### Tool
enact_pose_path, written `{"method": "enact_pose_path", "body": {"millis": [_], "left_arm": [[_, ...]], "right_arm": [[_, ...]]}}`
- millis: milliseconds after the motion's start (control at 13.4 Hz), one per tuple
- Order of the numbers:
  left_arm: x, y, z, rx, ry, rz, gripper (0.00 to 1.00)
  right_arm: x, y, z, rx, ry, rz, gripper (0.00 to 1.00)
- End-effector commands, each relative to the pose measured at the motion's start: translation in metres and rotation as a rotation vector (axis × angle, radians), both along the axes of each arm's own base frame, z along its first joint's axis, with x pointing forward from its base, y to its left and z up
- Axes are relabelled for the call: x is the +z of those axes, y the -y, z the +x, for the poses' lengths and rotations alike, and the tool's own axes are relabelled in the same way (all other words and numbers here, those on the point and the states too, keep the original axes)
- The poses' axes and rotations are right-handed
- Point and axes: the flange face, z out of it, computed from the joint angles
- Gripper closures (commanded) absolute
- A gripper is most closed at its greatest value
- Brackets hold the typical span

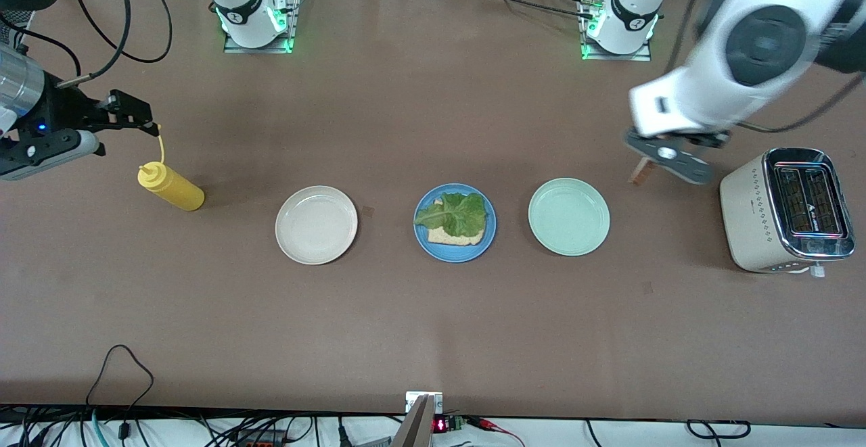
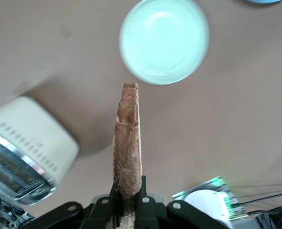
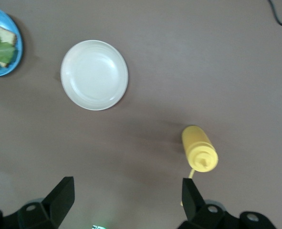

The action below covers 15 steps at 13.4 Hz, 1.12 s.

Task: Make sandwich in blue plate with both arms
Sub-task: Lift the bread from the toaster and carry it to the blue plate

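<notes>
Sandwich: half built on the blue plate (image 1: 425, 245); one square, light-brown toasted slice (image 1: 454, 236) lies flat with a ruffled green lettuce leaf (image 1: 453, 214) over most of it, its crumbly edge showing on the side nearer the front camera.
Blue plate: round, shallow, sky-blue with a raised rim, on the tabletop (image 1: 433, 339) between the cream-white plate (image 1: 316, 224) and the pale mint-green plate (image 1: 568, 216); all three stand apart from one another.
Second slice: a toasted bread slice (image 2: 128, 148) held on edge in the air, rough brown crust toward my left wrist camera.
My left end effector (image 2: 128, 202): pinching that slice at one end, fingers pressed against both faces; it hangs over bare tabletop between the mint-green plate and the toaster (image 1: 785, 210).
Toaster: cream body with a chrome top and two slots, at the left arm's end of the tabletop.
My right end effector (image 3: 126, 195): fingers spread wide and holding nothing, up over the yellow squeeze bottle (image 1: 170, 188) at the right arm's end.
Yellow squeeze bottle: upright on the tabletop, well apart from the cream-white plate.
</notes>
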Motion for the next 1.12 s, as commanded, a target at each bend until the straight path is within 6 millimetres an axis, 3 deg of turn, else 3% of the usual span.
{"method": "enact_pose_path", "body": {"millis": [0,150,299,374,449,599,748,898,1047], "left_arm": [[-0.044,0.039,0.006,0.151,-0.105,-0.1,1.0],[-0.061,0.054,0.021,0.339,-0.158,-0.276,1.0],[-0.074,0.063,0.031,0.41,-0.241,-0.423,1.0],[-0.085,0.063,0.041,0.448,-0.285,-0.505,1.0],[-0.092,0.055,0.056,0.505,-0.293,-0.592,1.0],[-0.11,0.067,0.073,0.541,-0.263,-0.723,1.0],[-0.155,0.072,0.088,0.478,-0.217,-0.848,1.0],[-0.182,0.077,0.099,0.476,-0.186,-0.934,1.0],[-0.217,0.085,0.096,0.457,-0.141,-0.99,1.0]], "right_arm": [[0.001,0.013,-0.005,-0.032,0.005,-0.029,0.0],[0.001,0.01,-0.007,-0.031,-0.007,-0.033,0.0],[-0.012,0.008,-0.002,-0.034,-0.028,-0.037,0.0],[-0.024,0.006,0.001,-0.045,-0.052,-0.041,0.0],[-0.025,0.002,0.002,-0.086,-0.053,-0.043,0.0],[-0.023,-0.009,-0.002,-0.179,-0.076,-0.06,0.0],[-0.024,-0.01,-0.004,-0.183,-0.088,-0.071,0.0],[-0.02,-0.013,-0.009,-0.165,-0.096,-0.144,0.0],[-0.021,-0.013,-0.01,-0.172,-0.104,-0.145,0.0]]}}
